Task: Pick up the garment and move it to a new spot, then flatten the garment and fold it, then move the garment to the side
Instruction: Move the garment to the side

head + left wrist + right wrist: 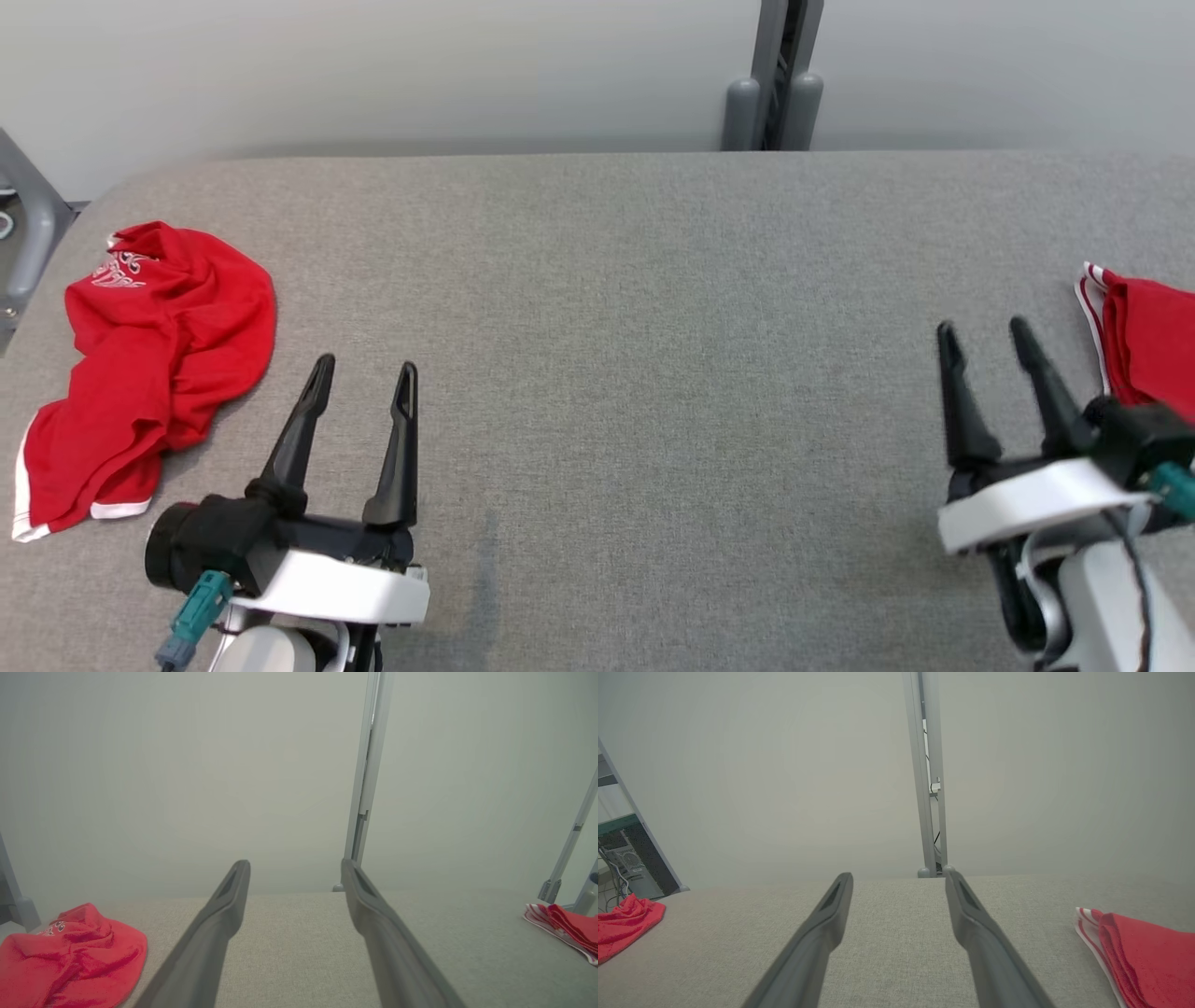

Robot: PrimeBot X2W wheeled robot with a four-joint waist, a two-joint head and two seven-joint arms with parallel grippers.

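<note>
A crumpled red garment [149, 364] with white trim and white print lies in a heap at the left end of the grey table [635, 308]. The same heap shows low left in the left wrist view [70, 961] and far left in the right wrist view [623, 926]. My left gripper [364, 378] stands open just right of the heap, apart from it, with nothing between its fingers. My right gripper [985, 331] is open over the table's right side, empty. Both grippers point toward the back wall [294, 868] [899, 877].
A second red garment [1144, 341] with white stripes lies folded at the table's right edge, just right of my right gripper, and shows in both wrist views [565, 928] [1143, 956]. A grey post [775, 84] stands behind the table. Metal frame legs stand at the far left [28, 224].
</note>
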